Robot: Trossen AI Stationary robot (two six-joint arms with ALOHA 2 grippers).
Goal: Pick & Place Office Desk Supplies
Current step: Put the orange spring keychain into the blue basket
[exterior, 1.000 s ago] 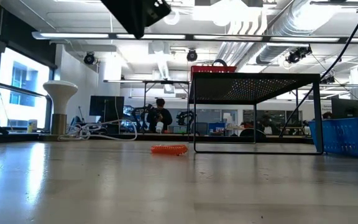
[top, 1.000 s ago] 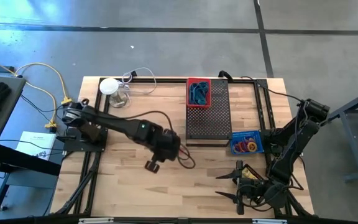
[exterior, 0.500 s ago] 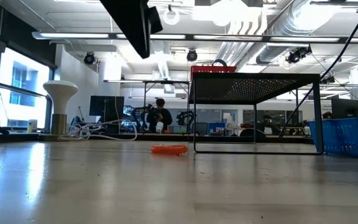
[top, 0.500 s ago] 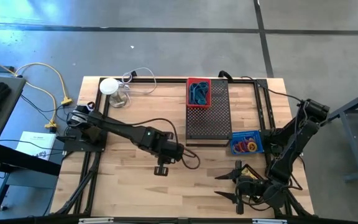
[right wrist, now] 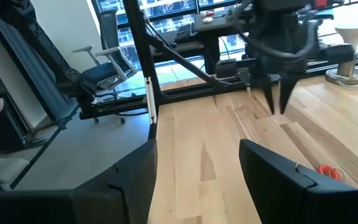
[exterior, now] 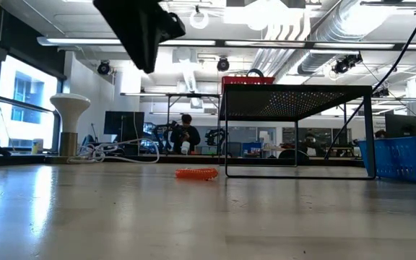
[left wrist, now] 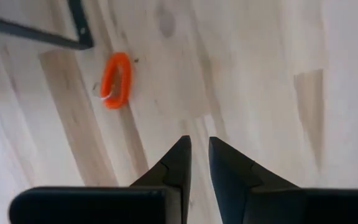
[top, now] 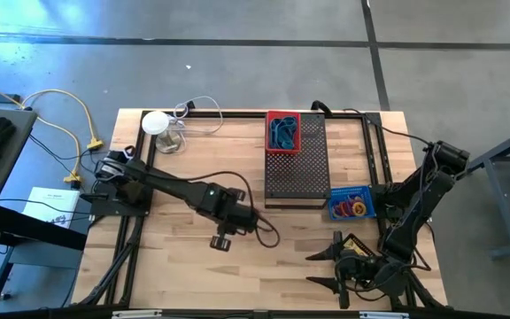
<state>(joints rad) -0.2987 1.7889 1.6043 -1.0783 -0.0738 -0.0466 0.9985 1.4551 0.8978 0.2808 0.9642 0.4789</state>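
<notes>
An orange elastic loop (left wrist: 117,79) lies flat on the wooden table, close to a leg of the black perforated stand (top: 295,168); the low view shows the loop (exterior: 196,173) too. My left gripper (top: 220,241) hangs above the table's middle, fingers slightly open and pointing down (left wrist: 197,144), short of the loop and holding nothing. A red bin (top: 282,131) of teal items stands on the stand's far end. A blue basket (top: 352,204) holds coloured rings. My right gripper (top: 328,262) waits open near the table's near right corner.
A white round object with a cable (top: 156,122) stands at the far left of the table. The black stand's legs (exterior: 226,144) rise beside the loop. Bare wood lies between the two grippers (right wrist: 216,143). Black frame rails run along the table's sides.
My left gripper has come down somewhat, shifting first toward the near edge and then a little toward the table's left. Its fingers have stayed slightly open. The orange loop has not moved.
</notes>
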